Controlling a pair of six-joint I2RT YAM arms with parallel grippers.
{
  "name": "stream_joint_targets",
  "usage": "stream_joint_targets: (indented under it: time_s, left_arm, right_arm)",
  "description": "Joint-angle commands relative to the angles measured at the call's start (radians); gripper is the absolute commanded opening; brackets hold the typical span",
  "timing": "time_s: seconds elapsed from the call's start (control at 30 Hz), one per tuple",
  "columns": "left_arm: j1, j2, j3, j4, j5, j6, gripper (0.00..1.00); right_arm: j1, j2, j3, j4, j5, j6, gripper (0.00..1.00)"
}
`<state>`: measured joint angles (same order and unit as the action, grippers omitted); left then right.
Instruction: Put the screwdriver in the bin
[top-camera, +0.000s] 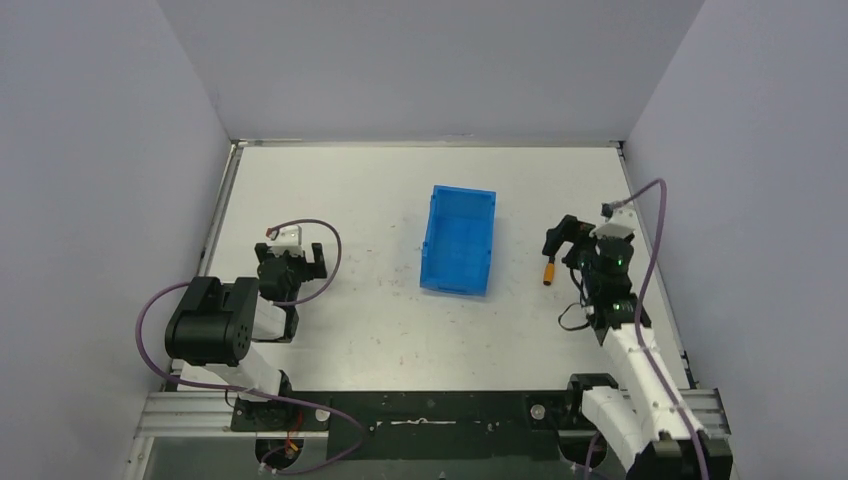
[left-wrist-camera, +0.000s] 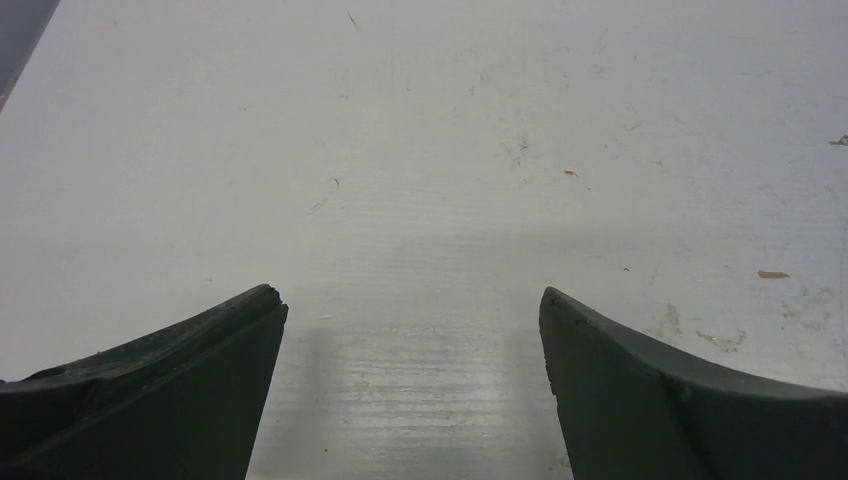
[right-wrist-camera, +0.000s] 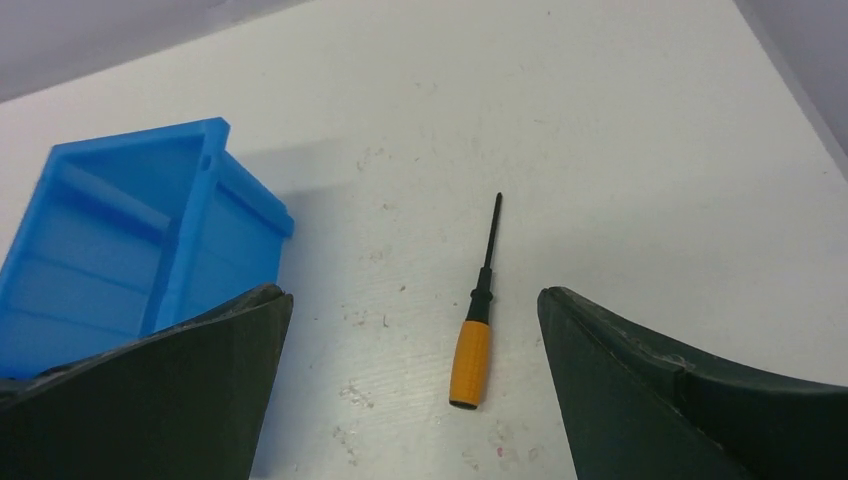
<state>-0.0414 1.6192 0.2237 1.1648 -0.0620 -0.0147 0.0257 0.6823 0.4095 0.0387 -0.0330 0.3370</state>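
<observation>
We are recording a white table (top-camera: 380, 200) bearing every item. The bin (top-camera: 459, 240) is sitting upright near the table's centre, its ribbed floor showing. The left gripper (left-wrist-camera: 410, 295) is hovering over the tabletop at the bin's 9 o'clock, well apart from it, jaws standing wide and gripping nothing. The right gripper (right-wrist-camera: 412, 298) is hanging at the bin's 3 o'clock, jaws likewise spread wide and holding nothing. The screwdriver (right-wrist-camera: 473, 345) is lying flat on the table, framed between those spread fingers in the wrist view and untouched. Its orange handle is pointing to 6 o'clock and its shaft to 12, with the bin nearby at its 9 o'clock.
</observation>
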Motion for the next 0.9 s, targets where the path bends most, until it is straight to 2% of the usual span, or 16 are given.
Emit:
stream_joint_targets:
  time_s: [0.0,0.2,0.47,0.57,0.7,0.73,0.87]
  left_arm:
    - [0.006,-0.006,0.021,0.067,0.011,0.001,0.97]
    - [0.006,-0.005,0.021,0.066,0.012,0.0,0.97]
    - [0.006,-0.006,0.022,0.067,0.013,0.0,0.97]
    - [0.006,-0.007,0.021,0.067,0.012,0.0,0.97]
    - [0.006,-0.006,0.02,0.067,0.012,0.0,0.97]
    - [0.006,-0.007,0.02,0.066,0.012,0.0,0.97]
    - [0.006,-0.006,0.02,0.067,0.012,0.0,0.97]
  right_arm:
    - [-0.006,0.31,0.225,-0.212,0.03,0.0,1.0]
    - [-0.006,0.596,0.327,-0.26,0.083,-0.007,0.93]
    - [-0.006,0.876,0.393,-0.256,0.079,-0.036,0.63]
    - [-0.005,0.914,0.371,-0.225,0.069,-0.033,0.45]
    - [-0.004,0.904,0.368,-0.24,0.066,-0.038,0.03]
    - [-0.001,0.882,0.369,-0.249,0.07,-0.039,0.0]
    - [0.012,0.754,0.403,-0.318,0.105,-0.039,0.0]
